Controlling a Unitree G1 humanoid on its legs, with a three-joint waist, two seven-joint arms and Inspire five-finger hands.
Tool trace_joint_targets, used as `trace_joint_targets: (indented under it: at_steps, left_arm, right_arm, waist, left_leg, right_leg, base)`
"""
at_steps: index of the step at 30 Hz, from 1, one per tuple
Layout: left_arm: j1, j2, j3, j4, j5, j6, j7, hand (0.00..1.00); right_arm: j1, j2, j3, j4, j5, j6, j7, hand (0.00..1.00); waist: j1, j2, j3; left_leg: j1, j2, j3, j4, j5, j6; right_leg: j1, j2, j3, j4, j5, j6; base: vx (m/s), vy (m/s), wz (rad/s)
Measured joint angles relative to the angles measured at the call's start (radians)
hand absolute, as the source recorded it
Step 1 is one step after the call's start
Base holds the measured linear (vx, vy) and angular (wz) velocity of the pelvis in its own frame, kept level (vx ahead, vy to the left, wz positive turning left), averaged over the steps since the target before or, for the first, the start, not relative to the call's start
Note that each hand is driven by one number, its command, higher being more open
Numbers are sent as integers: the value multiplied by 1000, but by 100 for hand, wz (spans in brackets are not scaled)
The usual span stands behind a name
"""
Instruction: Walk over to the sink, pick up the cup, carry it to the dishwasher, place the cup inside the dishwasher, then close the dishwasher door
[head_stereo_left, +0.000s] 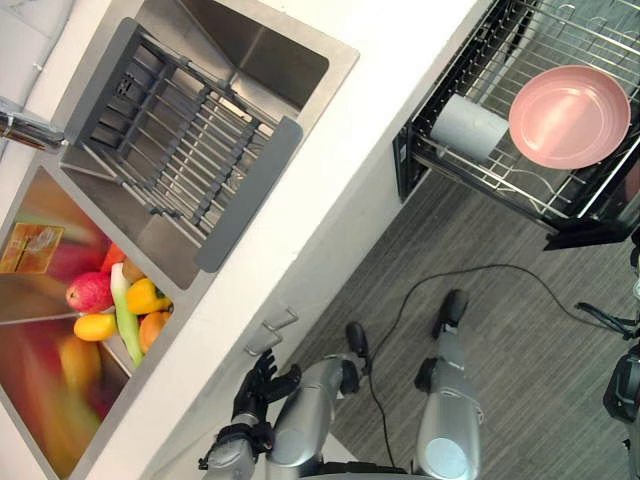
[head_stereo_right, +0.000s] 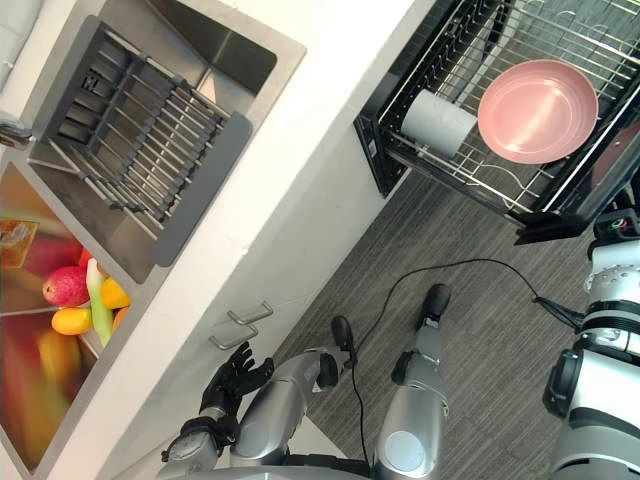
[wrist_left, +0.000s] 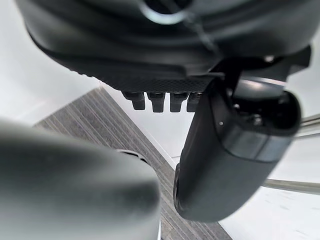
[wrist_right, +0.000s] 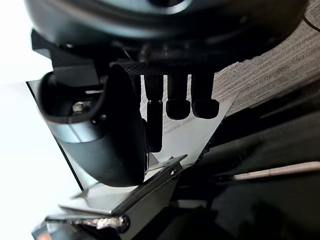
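I see the cup stowed on its side in the rack, so my left hand hangs slack-fingered, seemingly empty, free for closing up.

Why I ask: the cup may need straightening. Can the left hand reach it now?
Probably not: the left hand hangs by the cabinet handles, well apart from the cup lying in the dishwasher rack.

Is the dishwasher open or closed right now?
Open: its wire rack is pulled out over the floor, with a white cup and a pink plate lying in it.
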Motion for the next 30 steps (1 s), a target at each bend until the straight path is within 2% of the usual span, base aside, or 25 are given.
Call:
trace_joint_targets:
  at_steps: [2, 7, 12, 15, 17, 18, 22, 26, 27, 28, 29, 30]
  left_arm:
    - [8, -15, 6, 4, 0, -15, -10, 100]
    - [27, -27, 13, 9, -3, -41, -47, 100]
    - [56, -77, 53, 44, -69, -39, -105, 100]
    - [71, -80, 54, 94, -79, -27, -156, 100]
    - [87, -86, 78, 117, -81, -21, -180, 100]
    - [89, -99, 106, 119, -84, -25, -191, 100]
    - [88, -104, 116, 126, -78, -25, -196, 100]
    - [83, -104, 122, 127, -65, -37, -195, 100]
    - [78, -104, 130, 127, -56, -40, -195, 100]
    - [64, -100, 135, 145, -56, -45, -196, 100]
    - [61, -98, 139, 152, -56, -45, -196, 100]
    - [60, -95, 156, 159, -57, -44, -194, 100]
  right_arm:
    - [-23, -1, 16, 6, -99, 36, 0, 0]
    - [-79, -1, 110, 39, -227, 99, 4, 0]
    - [-167, -6, 168, 101, -389, 123, 47, 0]
    - [-223, -9, 214, 159, -479, 121, 77, 0]
    - [-254, -31, 220, 223, -519, 116, 57, 0]
    - [-254, -46, 235, 238, -532, 115, 67, 100]
    - [-278, -30, 281, 243, -578, 112, 68, 100]
    - [-275, 4, 280, 242, -603, 92, 67, 100]
    - [-262, 18, 276, 236, -595, 72, 67, 100]
    - [-189, 57, 245, 179, -559, 16, 62, 100]
    - [-146, 83, 226, 141, -542, -12, 60, 100]
    - [-37, 155, 186, 44, -507, -75, 60, 100]
  waist:
    - [0, 2, -2]
    - [3, 14, -10]
    - [44, 65, -48]
    - [79, 70, -52]
    - [96, 69, -50]
    - [104, 66, -48]
    - [106, 67, -49]
    - [127, 65, -48]
    - [133, 64, -47]
    - [137, 59, -48]
    - [137, 55, -50]
    - [137, 41, -55]
  left_leg:
    - [31, -10, -35, -42, 29, -3]
    - [91, -15, -131, -128, 90, -20]
    - [138, -15, -254, -246, 177, -39]
    - [177, -9, -306, -264, 187, -46]
    - [184, -9, -332, -267, 192, -49]
    - [186, -10, -341, -272, 197, -51]
    - [197, 1, -332, -280, 201, -57]
    - [198, 42, -321, -280, 202, -79]
    - [198, 52, -318, -280, 201, -86]
    - [200, 74, -316, -282, 199, -100]
    - [201, 82, -315, -285, 200, -105]
    - [206, 101, -312, -293, 199, -119]
  right_leg:
    - [31, -6, -37, 0, -9, -1]
    - [113, -10, -144, 0, -46, -5]
    - [170, -11, -276, 23, -87, -4]
    - [206, -30, -326, 105, -147, 5]
    - [215, -48, -353, 152, -178, 9]
    - [214, -56, -362, 174, -191, 9]
    - [215, -50, -362, 180, -201, 8]
    - [221, -3, -378, 148, -203, -9]
    - [223, 12, -381, 136, -201, -14]
    - [229, 41, -382, 114, -200, -20]
    - [231, 53, -382, 103, -199, -22]
    - [238, 81, -374, 77, -196, -31]
  base:
    - [24, 22, 39]
    - [5, -29, 58]
    - [16, -70, 66]
    - [36, -34, 50]
    - [17, -8, 46]
    - [-4, 1, 31]
    - [-40, -11, -9]
    - [-71, -87, -14]
    - [-52, -130, -17]
    - [-44, -141, -16]
    - [-18, -165, -15]
    - [5, -142, -12]
